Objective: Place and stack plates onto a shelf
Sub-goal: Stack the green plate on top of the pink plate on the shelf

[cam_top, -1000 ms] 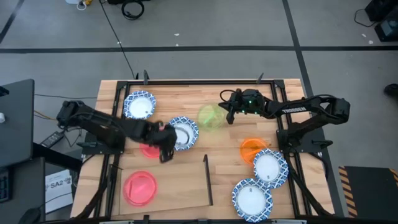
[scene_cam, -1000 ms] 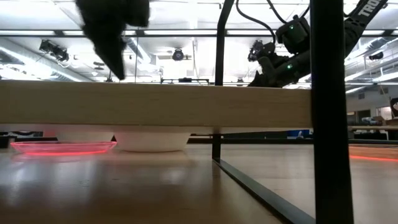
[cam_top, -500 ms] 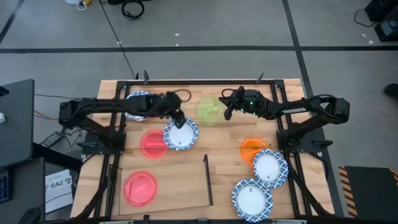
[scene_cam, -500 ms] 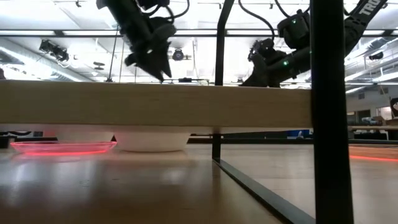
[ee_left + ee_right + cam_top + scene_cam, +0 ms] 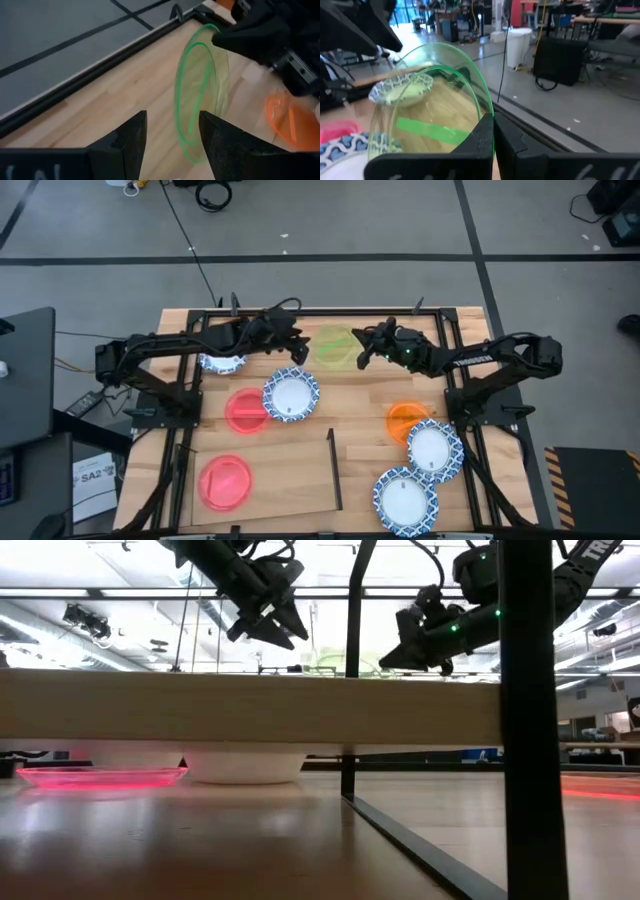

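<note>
A translucent green plate (image 5: 335, 345) stands steeply tilted over the table's far middle, with my right gripper (image 5: 365, 352) shut on it. My left gripper (image 5: 302, 338) is open just left of this plate. Its fingers (image 5: 131, 137) point at the plate (image 5: 200, 90) without touching it. A blue-and-white plate (image 5: 291, 395) and a red plate (image 5: 246, 411) lie flat on the table's middle. Another red plate (image 5: 225, 480) lies on the pale shelf (image 5: 290, 470). My right gripper pinches the green plate's rim (image 5: 487, 116) between its two fingers, on the side toward the table's right. The fingers come nearly level from the right. The plate sticks out beyond them, tipped up on edge, seemingly held off the table.
A blue-and-white plate (image 5: 222, 361) lies partly under my left arm. An orange plate (image 5: 404, 420) and two blue-and-white plates (image 5: 435, 450) (image 5: 405, 500) sit near right. The shelf's black bar (image 5: 334, 470) and a black frame (image 5: 330, 310) border the work area.
My left gripper has left the middle blue-and-white plate, risen and swung toward the far edge and right, turning until it faces the green plate. My right gripper has tipped up a little, carrying the green plate toward the far edge and standing it more on edge.
</note>
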